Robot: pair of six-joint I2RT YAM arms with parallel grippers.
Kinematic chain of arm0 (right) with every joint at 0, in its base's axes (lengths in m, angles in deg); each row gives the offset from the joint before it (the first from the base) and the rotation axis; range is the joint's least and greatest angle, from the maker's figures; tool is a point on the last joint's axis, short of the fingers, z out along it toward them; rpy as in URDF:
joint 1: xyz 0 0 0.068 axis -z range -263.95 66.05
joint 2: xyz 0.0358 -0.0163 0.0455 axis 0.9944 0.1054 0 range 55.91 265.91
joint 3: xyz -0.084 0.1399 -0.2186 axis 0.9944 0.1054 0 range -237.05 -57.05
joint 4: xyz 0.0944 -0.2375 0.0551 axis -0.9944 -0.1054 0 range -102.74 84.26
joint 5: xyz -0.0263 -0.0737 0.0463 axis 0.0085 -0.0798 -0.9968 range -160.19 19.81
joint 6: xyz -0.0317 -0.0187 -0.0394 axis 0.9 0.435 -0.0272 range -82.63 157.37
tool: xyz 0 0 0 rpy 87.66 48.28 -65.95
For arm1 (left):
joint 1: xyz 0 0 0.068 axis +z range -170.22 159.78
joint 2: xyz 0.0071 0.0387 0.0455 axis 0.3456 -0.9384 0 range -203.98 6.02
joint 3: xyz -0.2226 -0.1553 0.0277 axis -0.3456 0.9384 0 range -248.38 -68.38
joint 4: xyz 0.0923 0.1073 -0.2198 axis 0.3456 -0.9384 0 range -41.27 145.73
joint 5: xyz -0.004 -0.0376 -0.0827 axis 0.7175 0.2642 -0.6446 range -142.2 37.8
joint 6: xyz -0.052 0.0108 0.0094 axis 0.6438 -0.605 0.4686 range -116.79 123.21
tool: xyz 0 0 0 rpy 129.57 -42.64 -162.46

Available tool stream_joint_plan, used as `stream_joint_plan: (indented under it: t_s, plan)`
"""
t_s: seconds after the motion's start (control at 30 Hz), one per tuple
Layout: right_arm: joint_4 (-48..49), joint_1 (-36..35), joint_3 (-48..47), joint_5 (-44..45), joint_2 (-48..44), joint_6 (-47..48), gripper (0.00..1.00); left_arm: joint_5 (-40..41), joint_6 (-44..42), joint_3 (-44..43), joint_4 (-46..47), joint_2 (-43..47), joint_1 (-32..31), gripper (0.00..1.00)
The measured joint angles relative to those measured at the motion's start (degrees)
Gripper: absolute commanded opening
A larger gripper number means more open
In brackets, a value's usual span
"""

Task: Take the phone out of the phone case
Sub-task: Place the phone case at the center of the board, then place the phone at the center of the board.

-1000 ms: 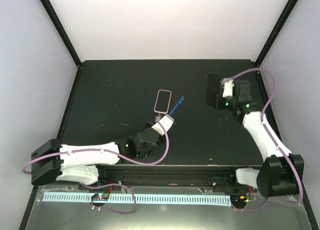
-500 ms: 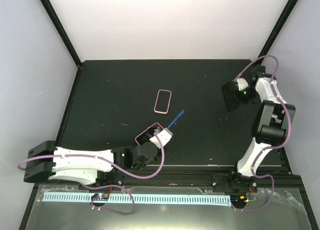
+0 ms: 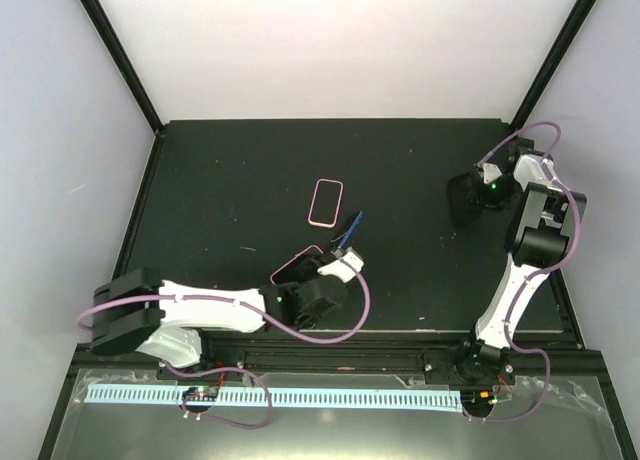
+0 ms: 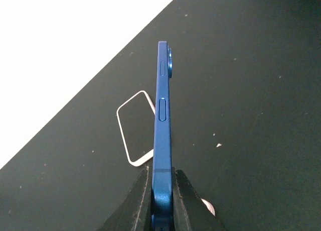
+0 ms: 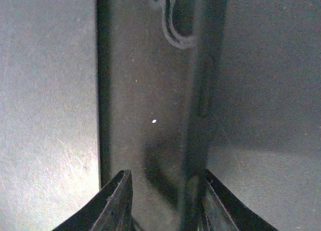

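Phone [image 3: 351, 229], blue, edge-on from overhead, pinched at its near end by left gripper [image 3: 344, 251], far end pointing up-table. Pink-rimmed case [image 3: 326, 202] flat on black table [image 3: 220, 180], just up-left of phone tip, near but not touching, phone clearly out of it. Second pink-rimmed piece [image 3: 297, 265] beside left wrist, identity unclear. Right gripper [image 3: 468, 194] far off at right side of table, arm folded back over itself, dark shape at its tip hard to separate from gripper here. Left wrist view: fingers [image 4: 139, 203] pressed against both flat faces of phone, clamping it on edge, side buttons facing camera, camera bump at far end on right face. Case beyond and left of phone, lying flat, dark inside, pale rim, apart from phone. Right wrist view: fingers [image 5: 119, 201] set against both flat faces of black slab [image 5: 150, 105], apparently gripping it; slab running straight away from camera, pale looping mark near its far end, one tiny white speck beside it. Grey blurred surface either side, nothing else readable.
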Motion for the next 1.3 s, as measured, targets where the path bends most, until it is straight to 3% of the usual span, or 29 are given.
stream_joint_plan:
  t_s: [0.17, 0.37, 0.57, 0.8, 0.9, 1.0, 1.13, 1.3]
  plan:
    - [3.3, -0.2, 4.7, 2.4, -3.4, -0.9, 0.48, 0.6, -2.1, -7.0, -0.9, -10.1, 2.1, 0.02]
    - [5.2, -0.1, 15.3, 3.6, -20.5, 0.8, 0.48, 0.3, -7.7, -20.2, -5.1, -24.9, 5.3, 0.04]
    - [4.1, -1.0, 23.9, -8.1, -37.8, 1.0, 0.48, 0.8, -13.6, -34.8, -9.8, -37.4, 9.7, 0.05]
    - [5.7, -2.1, 33.9, -16.6, -53.4, -1.9, 0.50, 2.3, -16.7, -45.1, -15.2, -47.5, 11.5, 0.09]
    - [9.6, -2.1, 38.1, -19.8, -59.1, -3.0, 0.52, 2.7, -17.0, -47.6, -16.3, -49.2, 11.8, 0.20]
    - [12.4, -2.1, 41.5, -23.1, -61.6, -3.8, 0.52, 1.0, -16.7, -50.8, -18.6, -50.9, 11.9, 0.43]
    - [14.0, -2.1, 42.4, -26.2, -61.0, -4.0, 0.53, -1.2, -14.5, -53.9, -22.9, -52.9, 12.0, 0.60]
    - [15.3, -2.1, 42.4, -28.1, -60.9, -4.0, 0.53, -6.7, -10.2, -53.5, -27.7, -52.0, 12.2, 0.69]
